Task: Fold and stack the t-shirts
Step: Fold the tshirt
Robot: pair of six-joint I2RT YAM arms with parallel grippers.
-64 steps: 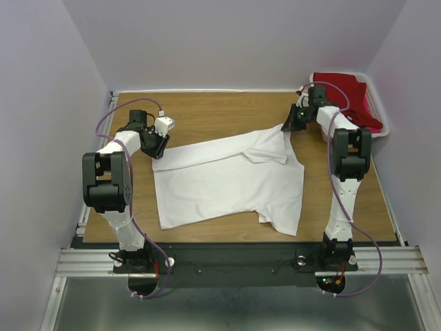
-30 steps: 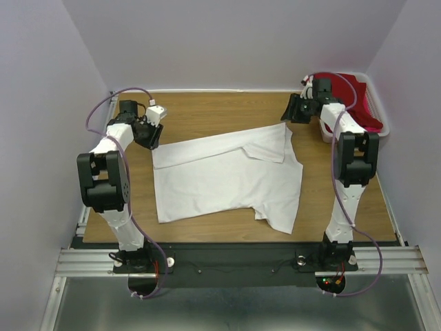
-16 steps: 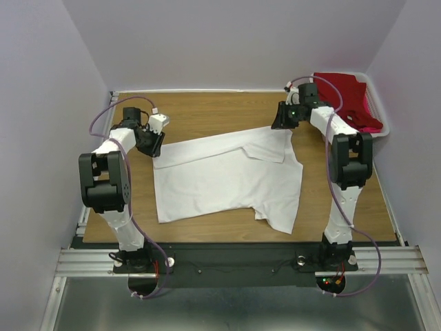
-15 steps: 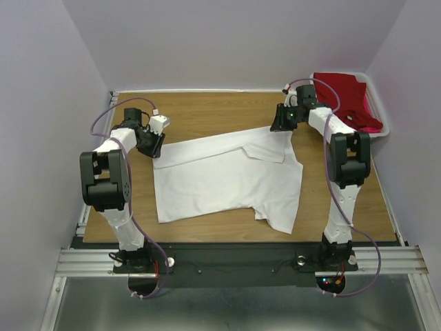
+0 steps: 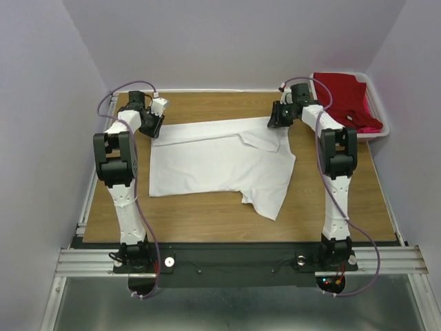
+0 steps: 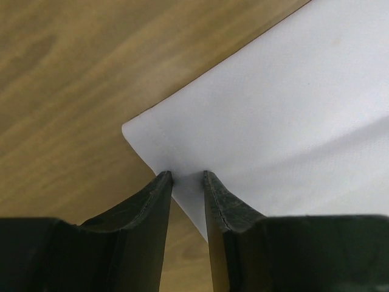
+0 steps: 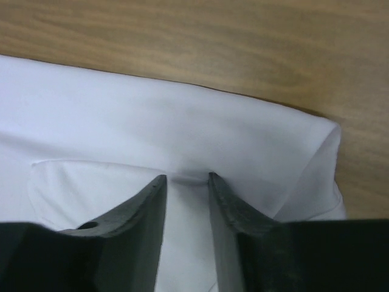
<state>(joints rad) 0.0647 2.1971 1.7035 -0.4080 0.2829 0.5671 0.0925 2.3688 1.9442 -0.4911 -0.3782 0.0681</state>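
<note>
A large white t-shirt [image 5: 220, 162] lies spread on the wooden table [image 5: 207, 221], with one sleeve folded over near its far right corner. My left gripper [image 5: 153, 127] is partly open at the shirt's far left corner; in the left wrist view the white cloth [image 6: 273, 121] runs between the tips of the left gripper [image 6: 188, 176]. My right gripper [image 5: 275, 121] is partly open at the far right edge, and in the right wrist view the right gripper [image 7: 186, 177] stands open over a small ridge of the white cloth [image 7: 152, 121]. A deep red t-shirt [image 5: 344, 93] lies in the basket.
The white plastic basket [image 5: 383, 128] stands at the far right corner of the table, close to my right arm. Purple walls close in the left, back and right sides. A black rail [image 5: 234, 258] runs along the near edge.
The left gripper has moved toward the back of the table, dragging the white t-shirt with it. Its near edge now lies farther from the rail, and its far edge is pulled straighter.
</note>
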